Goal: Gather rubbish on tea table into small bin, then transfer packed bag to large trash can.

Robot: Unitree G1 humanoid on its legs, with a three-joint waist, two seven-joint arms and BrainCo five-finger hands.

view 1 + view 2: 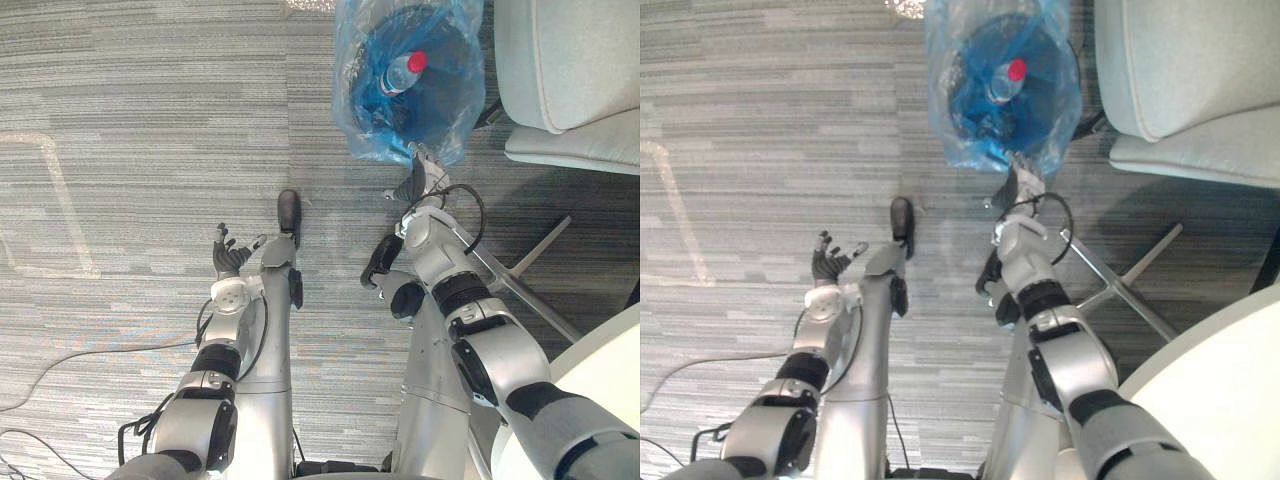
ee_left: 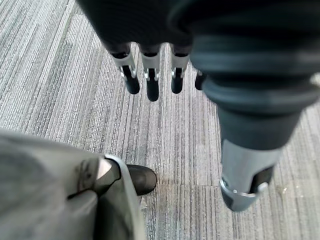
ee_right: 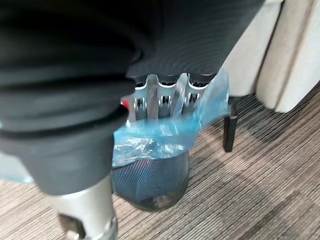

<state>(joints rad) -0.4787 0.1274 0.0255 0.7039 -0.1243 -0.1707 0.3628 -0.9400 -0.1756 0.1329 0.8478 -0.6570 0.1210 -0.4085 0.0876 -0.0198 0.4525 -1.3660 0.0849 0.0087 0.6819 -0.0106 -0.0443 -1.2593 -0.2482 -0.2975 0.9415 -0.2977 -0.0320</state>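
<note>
Right hand [image 1: 422, 180] against near rim of blue bag [image 1: 362, 70], thin film draped over it; pinched or merely touched, cannot tell. Left hand [image 1: 232, 258] spread, idle above carpet floor [image 1: 130, 120]. Bag likely light, soft, slippery, easily torn; best gathered at loose rim, not body. Lines one dark mesh bin [image 3: 150, 182] on floor beside one pale chair [image 1: 575, 60]. Inside: one red-capped bottle [image 1: 404, 72]. One bag, two hands.

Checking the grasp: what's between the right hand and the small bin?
The loose rim of the blue bag, lying across the right hand above the dark mesh bin, in the right wrist view.
</note>
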